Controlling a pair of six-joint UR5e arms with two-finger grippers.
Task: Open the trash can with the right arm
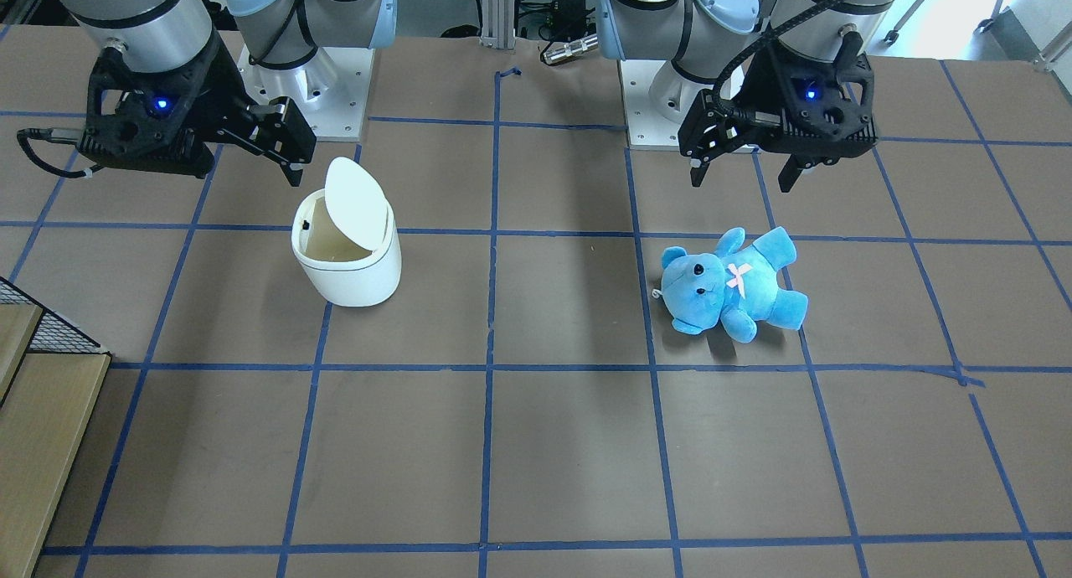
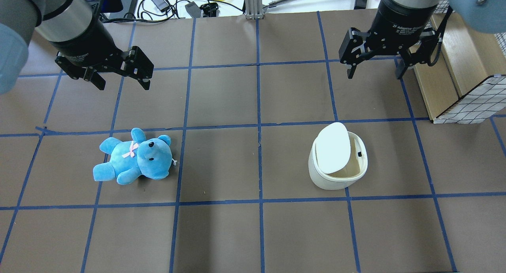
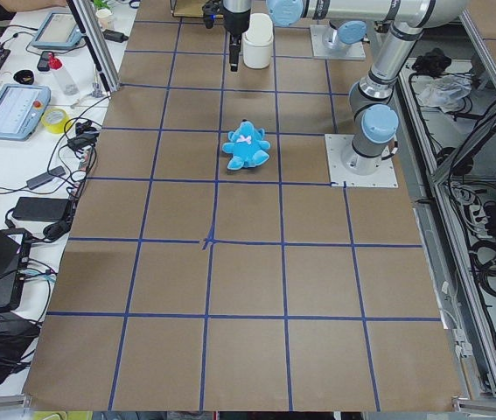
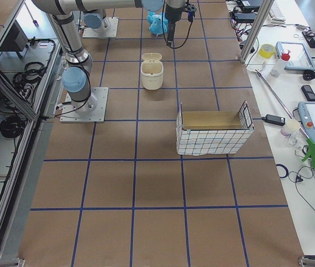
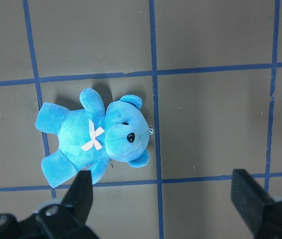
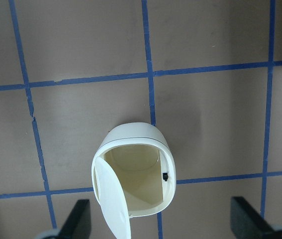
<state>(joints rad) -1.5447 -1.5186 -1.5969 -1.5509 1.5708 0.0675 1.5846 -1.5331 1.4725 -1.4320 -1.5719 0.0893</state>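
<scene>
The white trash can (image 1: 350, 264) stands on the brown table. Its flat lid (image 1: 355, 199) is tilted up on edge, so the tan inside shows. It also shows in the overhead view (image 2: 336, 176) and the right wrist view (image 6: 131, 137). My right gripper (image 1: 247, 169) hangs high above the can, apart from it, open and empty. In the right wrist view (image 6: 161, 221) its two fingers stand wide on either side of the can. My left gripper (image 2: 123, 83) is open and empty, high above the blue teddy bear (image 2: 134, 156).
A wire-mesh basket with a wooden lining (image 2: 466, 87) stands at the table's edge on my right, beyond the can; it also shows in the exterior right view (image 4: 213, 133). The teddy (image 5: 96, 137) lies on its back.
</scene>
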